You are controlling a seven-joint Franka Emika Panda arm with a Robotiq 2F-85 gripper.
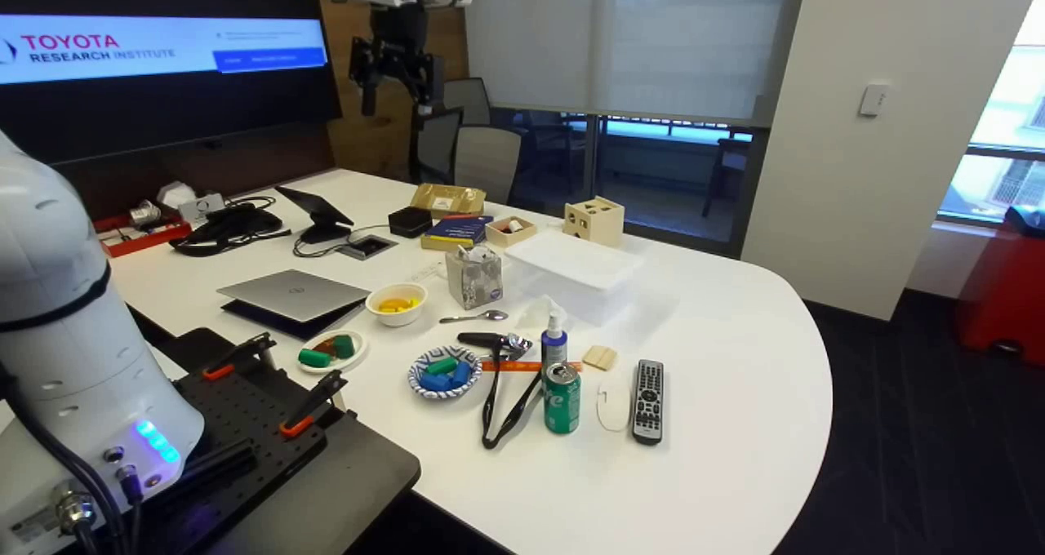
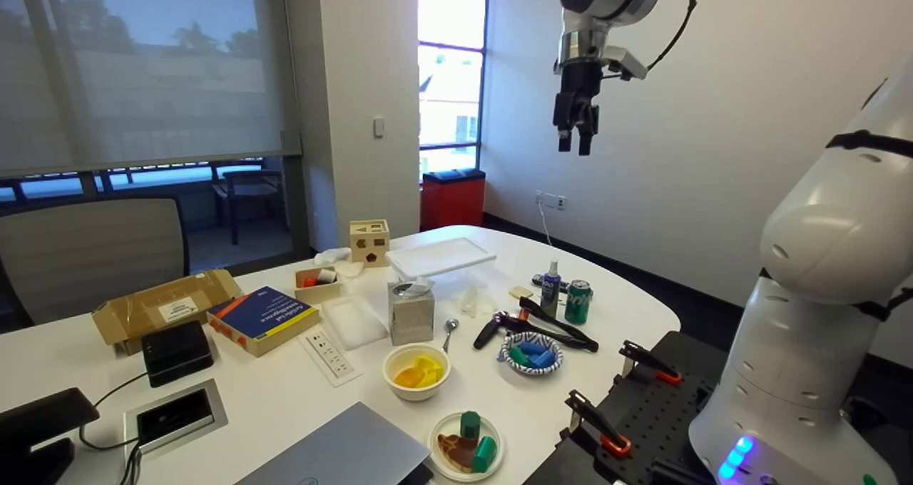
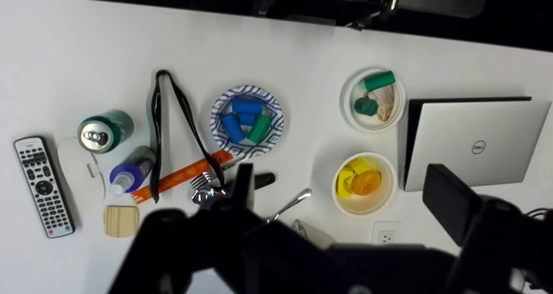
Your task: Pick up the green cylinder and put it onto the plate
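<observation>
Nearest the wrist camera, right up in the foreground, the dark jaws are spread wide, and nothing is gripped between them. In both exterior views they are seen held high over the scene, well apart from everything on the worktop (image 3: pixel 285 60).

And the green cylinder (image 3: pixel 259 129)? It is found on its side in the blue-patterned dish (image 3: pixel 276 112), with blue pieces (image 3: pixel 233 128) packed in beside it. Between that dish and the laptop (image 3: pixel 479 142) the shallow pale plate (image 3: pixel 347 99) is set, and it is well occupied: a second cylinder (image 3: pixel 380 81), also green, is laid at the rim, and a green faceted block (image 3: pixel 366 106) and a brown piece (image 3: pixel 384 99) are crowded in as well.

Near the plate, yellow blocks (image 3: pixel 344 186) and an orange piece (image 3: pixel 366 182) are gathered in the cream bowl (image 3: pixel 367 206). Over on the dish's other side, black tongs (image 3: pixel 156 125) are splayed across an orange strip (image 3: pixel 185 173). Beyond them, the spray bottle (image 3: pixel 131 170) and the drinks can (image 3: pixel 106 132) are stood upright, close together, with the remote control (image 3: pixel 43 186) placed farther out.
</observation>
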